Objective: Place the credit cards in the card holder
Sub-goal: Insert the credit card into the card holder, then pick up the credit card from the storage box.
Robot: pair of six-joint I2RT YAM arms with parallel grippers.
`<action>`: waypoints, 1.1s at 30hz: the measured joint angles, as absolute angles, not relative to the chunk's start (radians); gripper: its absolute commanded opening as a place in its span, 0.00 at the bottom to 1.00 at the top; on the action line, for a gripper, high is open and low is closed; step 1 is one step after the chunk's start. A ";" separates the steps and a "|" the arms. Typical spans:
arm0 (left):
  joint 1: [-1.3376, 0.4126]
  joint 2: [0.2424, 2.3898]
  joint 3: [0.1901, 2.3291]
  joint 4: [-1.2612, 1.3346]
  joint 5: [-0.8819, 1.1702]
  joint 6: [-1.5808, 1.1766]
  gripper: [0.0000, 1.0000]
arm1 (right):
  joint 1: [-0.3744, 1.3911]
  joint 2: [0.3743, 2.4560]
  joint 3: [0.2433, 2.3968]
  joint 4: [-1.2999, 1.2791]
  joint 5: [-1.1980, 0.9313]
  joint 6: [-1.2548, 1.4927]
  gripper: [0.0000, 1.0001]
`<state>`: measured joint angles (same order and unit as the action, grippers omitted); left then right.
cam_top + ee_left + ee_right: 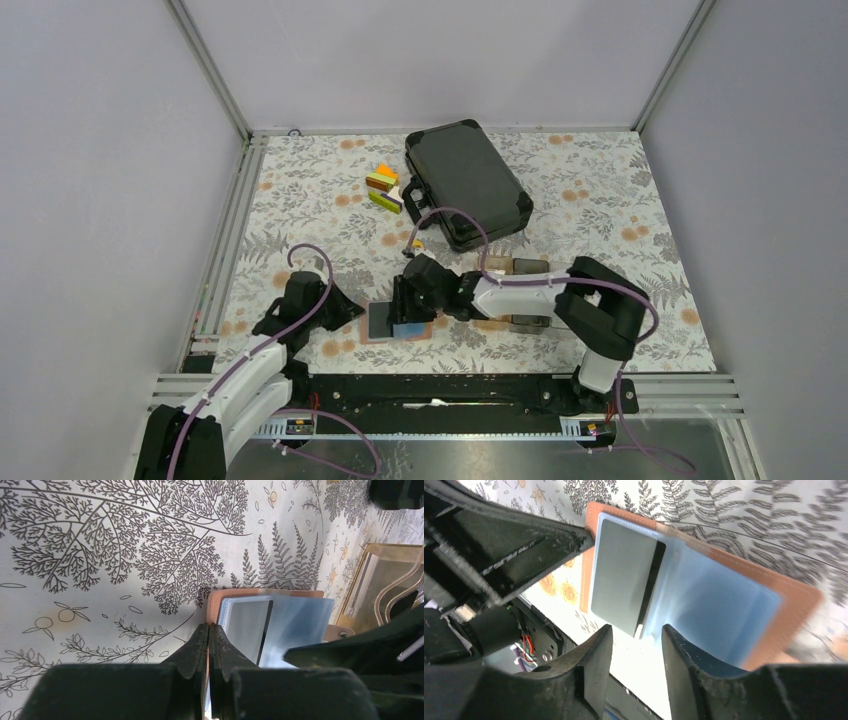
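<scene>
Floral-print tabletop (600, 220), near edge: the card holder (799, 605) is laid open, its salmon cover pinched at one edge by the left pincer (209, 630), apparently so it is steadied. The right pincer (634, 632) is held spread just over a grey card (624, 580) seated in the left blue pocket; nothing is gripped. A black case (467, 182) is seen shut, well apart.

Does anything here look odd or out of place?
Nothing spilled or broken. One oddity: the left gripper pinches the card holder open at its edge, with a grey card seemingly not fully tucked in.
</scene>
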<state>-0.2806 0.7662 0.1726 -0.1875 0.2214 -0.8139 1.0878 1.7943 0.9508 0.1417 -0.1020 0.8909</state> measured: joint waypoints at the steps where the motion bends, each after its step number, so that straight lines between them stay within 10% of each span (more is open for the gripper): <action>1: -0.281 0.763 0.173 -0.190 0.219 -0.818 0.00 | 1.088 1.769 0.953 0.108 -0.085 0.872 0.55; 9: -0.281 0.698 0.173 -0.229 0.160 -0.847 0.24 | 1.062 1.538 1.046 -0.249 0.081 0.697 0.55; 16: -0.278 0.575 0.187 -0.331 0.092 -0.850 0.95 | 0.828 1.322 1.031 -0.493 0.142 0.583 0.52; 33: -0.253 0.611 0.547 -0.561 0.052 -0.695 0.99 | 0.447 1.172 0.844 -0.687 0.148 0.437 0.36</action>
<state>-0.2535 0.6109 0.5472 -0.5610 0.0521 -0.6952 0.4465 1.1721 0.8444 -0.6872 0.1478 0.4370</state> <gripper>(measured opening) 0.985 0.396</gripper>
